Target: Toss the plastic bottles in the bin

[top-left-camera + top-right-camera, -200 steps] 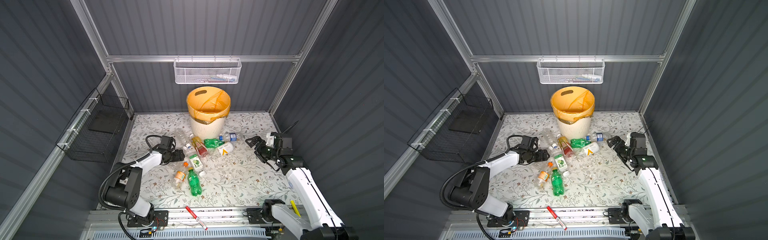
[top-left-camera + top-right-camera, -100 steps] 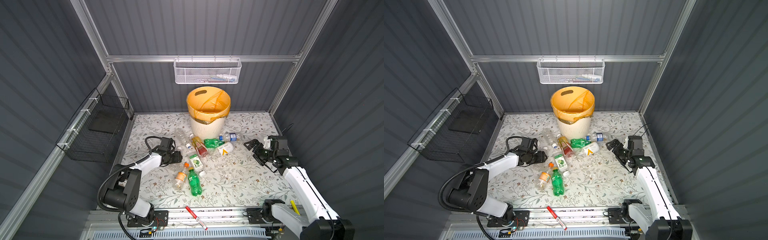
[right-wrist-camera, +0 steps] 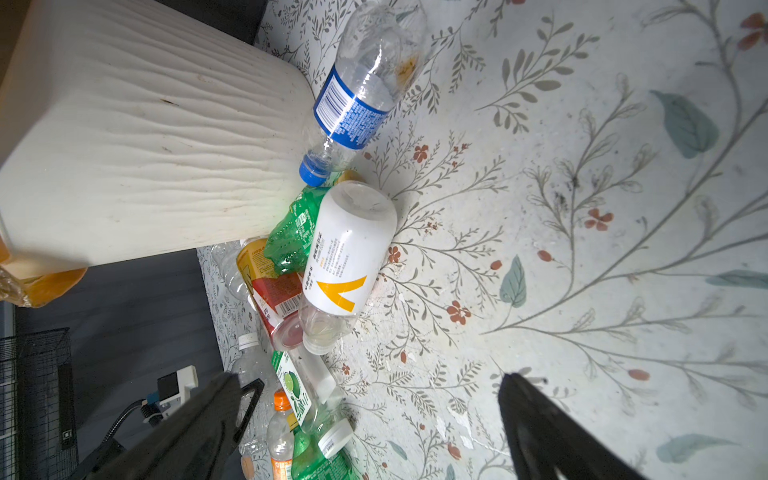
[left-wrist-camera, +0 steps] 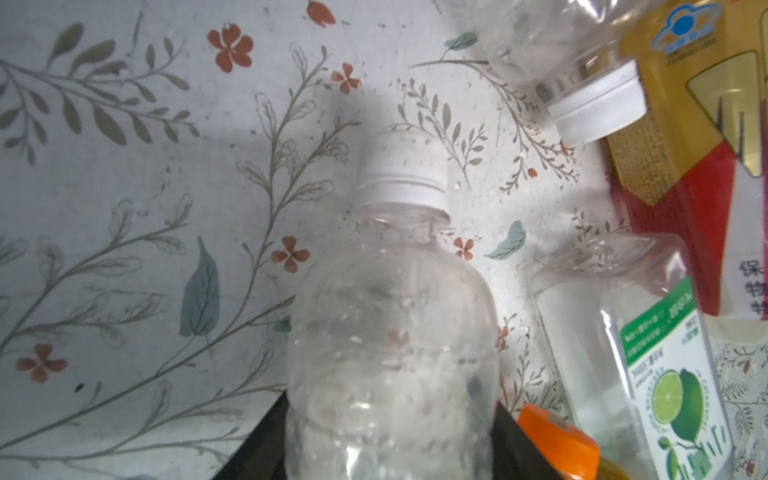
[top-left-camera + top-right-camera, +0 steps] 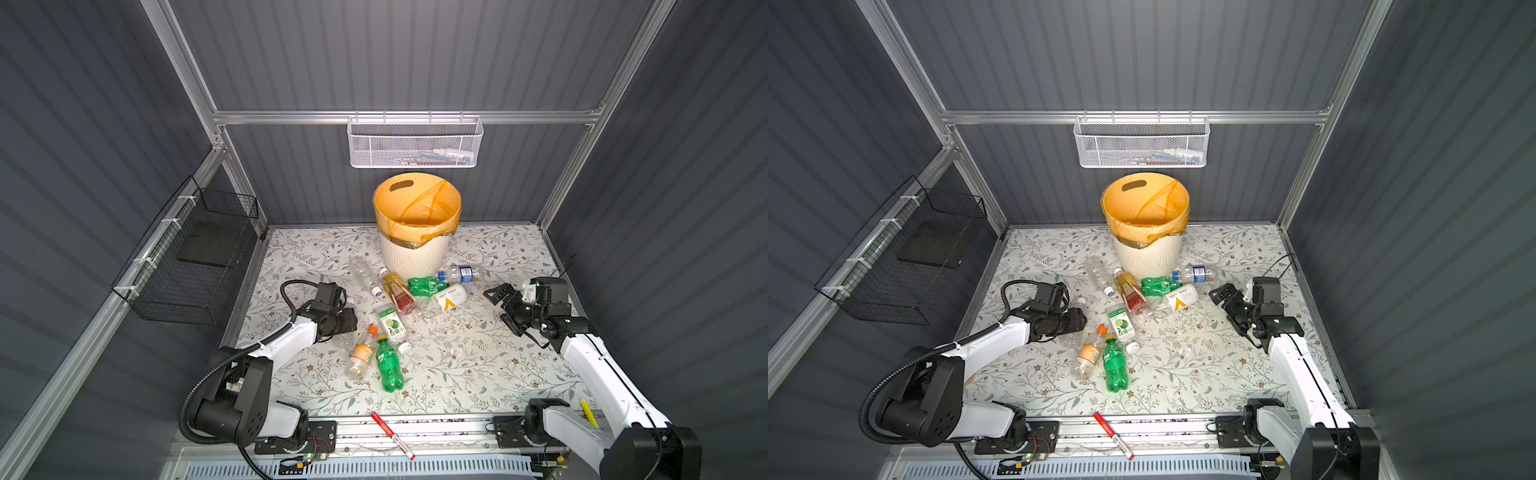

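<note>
Several plastic bottles lie on the floral mat in front of the bin [image 5: 415,253], a cream ribbed bucket with an orange liner. My left gripper [image 5: 347,324] is shut on a clear white-capped bottle [image 4: 390,332], which still lies on the mat; dark fingers [image 4: 257,453] press both its sides. The right gripper [image 5: 496,306] stands open and empty, right of the pile. It faces a white-labelled bottle [image 3: 347,253] and a blue-labelled one [image 3: 357,95] beside the bin wall [image 3: 145,145]. Lime-labelled [image 5: 390,324], orange-capped [image 5: 361,353] and green [image 5: 388,365] bottles lie just right of my left gripper.
A red marker pen [image 5: 392,436] lies on the front rail. A white mesh basket [image 5: 415,143] hangs on the back wall above the bin. On the left wall hangs a black wire basket [image 5: 195,257]. The mat ends at grey walls on three sides.
My left gripper has closed on the clear white-capped bottle. The right gripper has come a little forward and leftward toward the pile, still open.
</note>
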Tool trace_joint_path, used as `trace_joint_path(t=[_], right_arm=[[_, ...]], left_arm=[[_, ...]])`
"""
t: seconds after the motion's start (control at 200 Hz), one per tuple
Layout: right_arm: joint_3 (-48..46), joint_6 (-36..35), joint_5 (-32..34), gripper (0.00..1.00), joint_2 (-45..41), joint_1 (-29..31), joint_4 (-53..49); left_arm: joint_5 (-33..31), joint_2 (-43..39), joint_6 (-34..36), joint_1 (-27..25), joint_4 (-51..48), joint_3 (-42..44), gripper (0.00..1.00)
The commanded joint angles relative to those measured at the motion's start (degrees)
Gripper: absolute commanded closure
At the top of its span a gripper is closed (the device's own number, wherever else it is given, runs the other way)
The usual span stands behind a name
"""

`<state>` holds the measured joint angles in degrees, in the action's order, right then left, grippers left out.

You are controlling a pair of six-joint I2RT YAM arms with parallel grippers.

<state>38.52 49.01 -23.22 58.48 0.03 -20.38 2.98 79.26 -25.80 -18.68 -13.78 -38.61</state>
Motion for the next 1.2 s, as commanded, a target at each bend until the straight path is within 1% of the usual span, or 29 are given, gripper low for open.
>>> trace_joint_path(t=[0.0,0.12,0.18,0.425,0.525,0.595,0.685,0.73,0.755,0.765,0.79,0.81,0.83,0.84,0.87,0.9,0.951,1.031,1.111,1.196], right_arm=[[-1.3,0.7,-1.2,0.01,0.4,-0.3,1.5],[-1.9,0.9,-1.5,0.01,0.7,-0.2,1.8],[-2.4,1.1,-1.8,0.01,0.9,-0.1,2.2],[-4.1,1.8,-2.5,0.02,1.9,-0.1,3.8],[-3.9,1.7,-2.5,0.02,2.5,-0.1,3.7],[-3.2,1.8,-2.9,0.02,3.1,-0.1,3.8],[-2.8,2.3,-3.3,0.03,3.6,0.0,4.6],[-2.9,2.7,-2.9,0.03,3.6,0.1,5.4],[-3.2,3.2,-2.6,0.03,3.6,0.2,5.9],[-3.3,3.3,-2.5,0.03,3.6,0.3,6.2],[-3.6,3.9,-2.5,0.03,3.7,0.5,6.9],[-3.7,4.3,-2.6,0.03,4.0,0.6,7.5],[-3.6,4.6,-2.9,0.04,4.3,0.8,8.0],[-3.6,4.7,-3.1,0.04,4.5,0.8,8.1],[-3.7,5.1,-3.6,0.04,4.9,1.1,8.8],[-3.7,5.4,-3.9,0.04,5.1,1.5,9.1],[-4.0,5.7,-3.8,0.04,5.0,2.2,9.3],[-5.0,5.9,-3.3,0.04,3.9,2.9,9.3],[-5.8,5.7,-3.0,0.04,3.1,3.0,8.6],[-5.7,4.8,-2.6,0.03,2.8,3.0,7.5]], left_arm=[[1.6,-2.7,-3.3,3.0,0.9,2.4,0.41],[5.3,-5.1,-4.4,8.1,1.8,4.5,0.41],[6.0,-6.0,-4.5,9.5,1.8,4.8,0.41],[6.7,-6.8,-6.9,9.7,3.3,5.2,0.41],[6.9,-10.1,-9.1,9.7,3.7,1.3,0.42],[6.7,-11.7,-8.7,9.7,1.5,-8.6,0.42],[7.7,-9.4,-7.0,9.5,-0.9,-27.7,0.41],[9.3,-6.4,-6.2,7.5,0.5,-37.3,0.41],[9.6,-3.9,-5.4,5.5,0.9,-43.9,0.38],[9.6,-2.7,-4.9,4.6,0.8,-46.6,0.36],[9.6,0.5,-3.5,2.0,-0.5,-53.2,0.28],[9.8,3.4,-1.9,0.4,-1.9,-58.5,0.19],[10.4,6.6,-0.5,-1.4,-3.5,-63.6,0.06],[10.6,8.2,0.0,-2.1,-4.5,-66.5,0.02],[11.1,12.9,0.7,-3.4,-7.3,-73.7,0.00],[12.3,16.8,0.5,-4.0,-8.7,-78.8,0.00],[13.8,21.2,-0.7,-4.0,-8.3,-83.8,0.00],[12.0,25.7,-1.0,-4.0,-9.2,-88.2,0.00],[10.1,28.0,-1.0,-3.9,-10.2,-89.9,0.00],[9.1,28.4,-1.6,-3.5,-10.6,-89.2,0.00]])
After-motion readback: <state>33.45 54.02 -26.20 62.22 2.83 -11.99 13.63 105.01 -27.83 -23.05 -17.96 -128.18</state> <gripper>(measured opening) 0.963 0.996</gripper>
